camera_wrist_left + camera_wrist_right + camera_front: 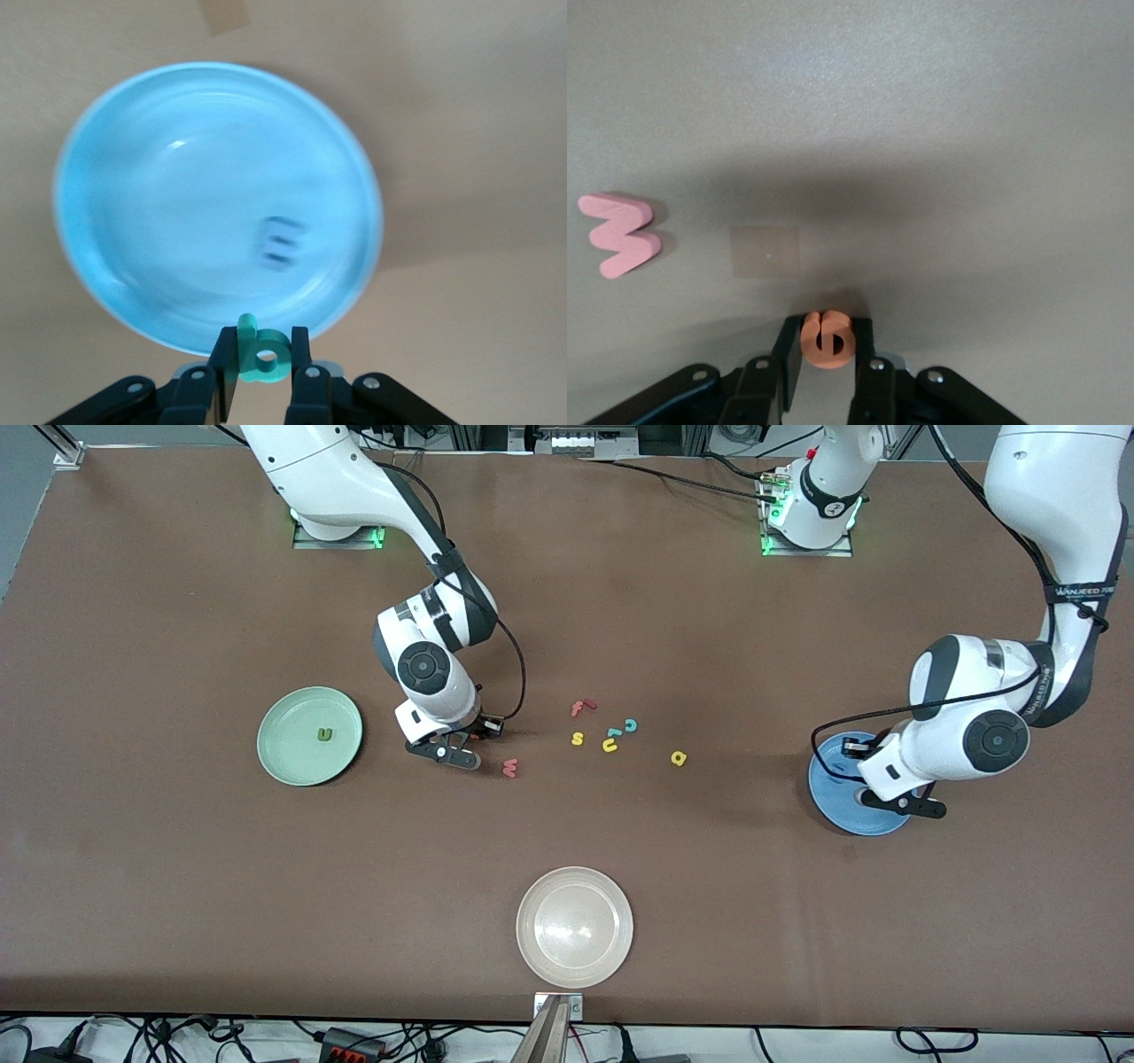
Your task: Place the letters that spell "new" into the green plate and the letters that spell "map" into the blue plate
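Right gripper (824, 354) is clamped on the small orange foam e (827, 338), so next it carries that to the round mint-green plate (292, 757). Left gripper (264, 372) pinches the teal foam a (262, 354) over the round blue plate (159, 133), ready to drop.

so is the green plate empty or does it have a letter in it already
Not empty. The green plate holds one letter, the olive-green n, near its middle. The orange e is pinched in the right gripper, outside the plate.
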`<state>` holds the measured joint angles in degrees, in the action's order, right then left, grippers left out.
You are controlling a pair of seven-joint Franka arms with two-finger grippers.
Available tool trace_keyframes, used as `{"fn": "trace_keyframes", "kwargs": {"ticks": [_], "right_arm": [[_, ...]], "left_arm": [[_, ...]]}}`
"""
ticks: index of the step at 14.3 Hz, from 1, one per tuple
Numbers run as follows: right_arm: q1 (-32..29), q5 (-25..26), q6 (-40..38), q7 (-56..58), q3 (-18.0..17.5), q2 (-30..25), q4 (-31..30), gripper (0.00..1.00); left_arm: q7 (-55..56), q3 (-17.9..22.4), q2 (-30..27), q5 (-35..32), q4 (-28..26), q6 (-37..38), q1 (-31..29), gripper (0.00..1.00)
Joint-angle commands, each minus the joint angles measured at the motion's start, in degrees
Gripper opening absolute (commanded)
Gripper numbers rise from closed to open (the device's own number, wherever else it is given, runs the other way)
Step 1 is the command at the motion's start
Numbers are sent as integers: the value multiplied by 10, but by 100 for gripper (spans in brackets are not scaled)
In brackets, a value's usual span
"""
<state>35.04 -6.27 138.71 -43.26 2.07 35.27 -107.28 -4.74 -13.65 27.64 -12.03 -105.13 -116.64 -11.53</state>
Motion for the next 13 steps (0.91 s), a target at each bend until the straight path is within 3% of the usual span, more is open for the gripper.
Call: {"fn": "trace_keyframes", "kwargs": {"ticks": [1,2,3,4,8,13], "right_arm": [[-22,-5,1,19,-1,2,1,9],[-29,-6,-2,32,-1,-3,1,8],[-40,-6,-4,41,-1,-12,1,8],[-57,-5,-13,60,-1,-22,0,8],[-134,-3,-128,172,4,-85,0,8],[-227,6,-175,331,15,-121,-50,8]], "left_arm": [[-87,-5,43,-36,7,-39,-22,15],[-110,-5,50,-38,5,-53,-31,24],[-117,-5,58,-38,4,-62,-36,47],[-117,-5,58,-38,5,-63,-37,99],[-115,-16,40,-37,10,-42,-33,100],[-110,-118,24,-31,21,-13,-34,100]]}}
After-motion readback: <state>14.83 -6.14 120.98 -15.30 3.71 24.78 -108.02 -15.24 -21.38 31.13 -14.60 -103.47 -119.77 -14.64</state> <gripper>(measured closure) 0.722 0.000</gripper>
